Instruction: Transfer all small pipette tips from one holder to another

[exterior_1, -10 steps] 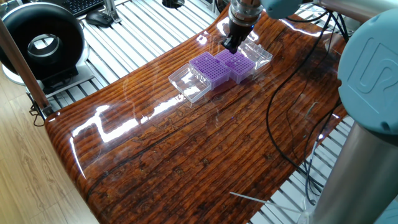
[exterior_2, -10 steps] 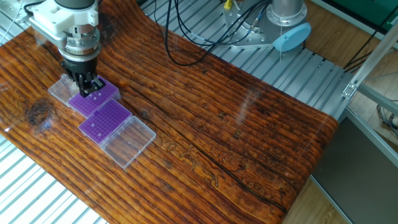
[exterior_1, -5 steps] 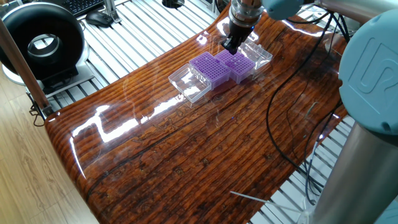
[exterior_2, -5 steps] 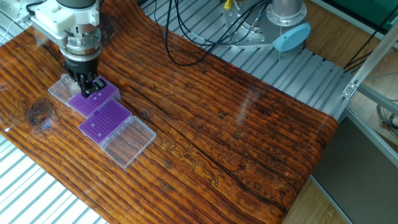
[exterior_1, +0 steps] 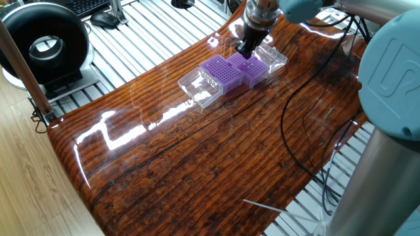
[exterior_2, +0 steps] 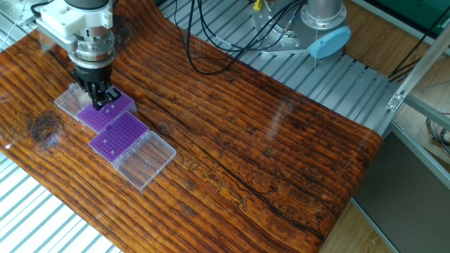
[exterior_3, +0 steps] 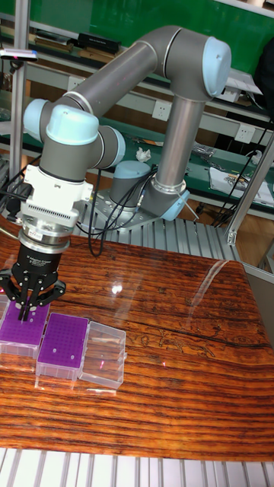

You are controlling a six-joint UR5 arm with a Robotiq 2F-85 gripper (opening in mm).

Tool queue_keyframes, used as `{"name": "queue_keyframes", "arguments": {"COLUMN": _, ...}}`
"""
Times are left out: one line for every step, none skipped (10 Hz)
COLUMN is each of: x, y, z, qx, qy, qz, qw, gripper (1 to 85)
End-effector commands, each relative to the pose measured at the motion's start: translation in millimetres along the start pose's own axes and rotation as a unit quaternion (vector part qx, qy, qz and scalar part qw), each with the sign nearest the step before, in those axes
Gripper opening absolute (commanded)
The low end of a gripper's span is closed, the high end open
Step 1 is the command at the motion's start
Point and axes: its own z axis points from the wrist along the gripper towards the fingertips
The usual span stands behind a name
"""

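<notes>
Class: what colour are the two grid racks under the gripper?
Purple racks, clearest in the other fixed view.

Fingers [exterior_2: 100, 96] low over far purple rack [exterior_2: 107, 107]; near rack [exterior_2: 119, 133] beside it.

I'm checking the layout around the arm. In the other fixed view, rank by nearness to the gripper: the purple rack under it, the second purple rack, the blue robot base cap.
1. Rack under gripper, directly below.
2. Second rack, beside it.
3. Blue cap, far across the table.
</notes>
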Motion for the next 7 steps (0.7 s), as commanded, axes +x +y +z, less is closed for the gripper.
{"name": "queue_keyframes", "arguments": {"x": 3.6, "y": -0.6, "z": 1.8, "qx": -0.008, "qy": 0.001, "qz": 0.005, "qw": 1.0000, "gripper": 1.0}}
{"name": "queue_keyframes", "arguments": {"x": 5.7, "y": -0.1, "z": 3.1, "qx": -0.012, "qy": 0.002, "qz": 0.004, "qw": 0.9999, "gripper": 1.0}}
{"name": "queue_keyframes", "arguments": {"x": 7.3, "y": -0.7, "z": 3.8, "qx": -0.012, "qy": 0.004, "qz": 0.004, "qw": 0.9999, "gripper": 1.0}}
{"name": "queue_keyframes", "arguments": {"x": 8.3, "y": -1.2, "z": 4.2, "qx": -0.012, "qy": 0.004, "qz": 0.005, "qw": 0.9999, "gripper": 1.0}}
{"name": "queue_keyframes", "arguments": {"x": 9.2, "y": -1.7, "z": 4.6, "qx": -0.012, "qy": 0.005, "qz": 0.005, "qw": 0.9999, "gripper": 1.0}}
{"name": "queue_keyframes", "arguments": {"x": 16.0, "y": 1.4, "z": 4.6, "qx": -0.018, "qy": 0.018, "qz": 0.005, "qw": 0.9997, "gripper": 1.0}}
{"name": "queue_keyframes", "arguments": {"x": 24.3, "y": 5.9, "z": 4.5, "qx": -0.028, "qy": 0.033, "qz": 0.002, "qw": 0.9991, "gripper": 1.0}}
